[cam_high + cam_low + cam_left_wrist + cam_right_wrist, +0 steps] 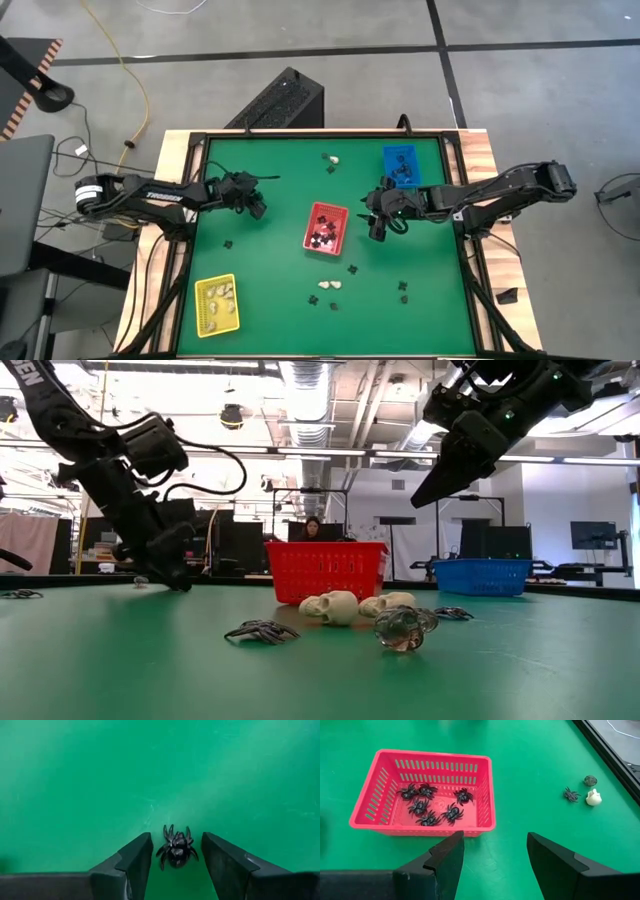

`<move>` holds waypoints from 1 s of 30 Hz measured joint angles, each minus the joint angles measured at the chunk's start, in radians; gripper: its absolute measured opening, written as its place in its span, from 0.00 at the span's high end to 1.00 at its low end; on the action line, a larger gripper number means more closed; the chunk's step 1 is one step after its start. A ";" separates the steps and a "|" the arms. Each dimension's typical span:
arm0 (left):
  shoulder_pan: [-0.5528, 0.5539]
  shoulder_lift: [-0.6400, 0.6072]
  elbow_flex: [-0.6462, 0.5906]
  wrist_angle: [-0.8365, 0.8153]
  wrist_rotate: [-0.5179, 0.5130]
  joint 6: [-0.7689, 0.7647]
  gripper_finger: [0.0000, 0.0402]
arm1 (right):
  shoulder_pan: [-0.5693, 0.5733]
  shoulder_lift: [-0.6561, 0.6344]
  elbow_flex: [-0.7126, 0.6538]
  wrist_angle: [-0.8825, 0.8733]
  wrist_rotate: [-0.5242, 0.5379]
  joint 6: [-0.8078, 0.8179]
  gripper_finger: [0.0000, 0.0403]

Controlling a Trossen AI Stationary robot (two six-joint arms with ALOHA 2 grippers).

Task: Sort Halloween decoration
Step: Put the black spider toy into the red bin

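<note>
The decorations are tiny black spiders and cream skulls scattered on the green table. My left gripper (176, 838) (256, 207) is open and low over the table, left of the red tray. Its fingers stand on either side of one black spider (176, 851) that lies flat on the mat, with a gap on each side. My right gripper (495, 837) (378, 228) is open and empty, raised above the table just right of the red tray (422, 792), which holds several spiders. The yellow tray (216, 303) holds cream skulls.
A blue tray (401, 165) sits near the far edge. Loose pieces lie near the table's near side: skulls (335, 607), a spider (262, 631) and a roundish clear piece (403, 628). Another spider (228, 243) lies near my left gripper; a skull and spider (330, 160) lie far.
</note>
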 joint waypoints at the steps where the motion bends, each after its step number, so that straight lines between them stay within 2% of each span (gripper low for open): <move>1: 0.000 0.013 0.000 0.006 -0.002 0.007 0.58 | 0.000 0.000 0.000 0.001 0.000 0.002 0.38; 9: 0.001 0.030 0.000 -0.018 0.006 0.013 0.59 | 0.001 0.000 0.000 -0.005 0.000 0.007 0.38; 21: 0.003 0.031 0.000 -0.033 0.013 -0.009 0.80 | 0.001 0.000 0.000 -0.006 0.000 0.009 0.38; 30: 0.005 0.007 0.011 -0.048 0.027 -0.035 0.83 | 0.001 0.000 0.000 -0.007 0.000 0.008 0.38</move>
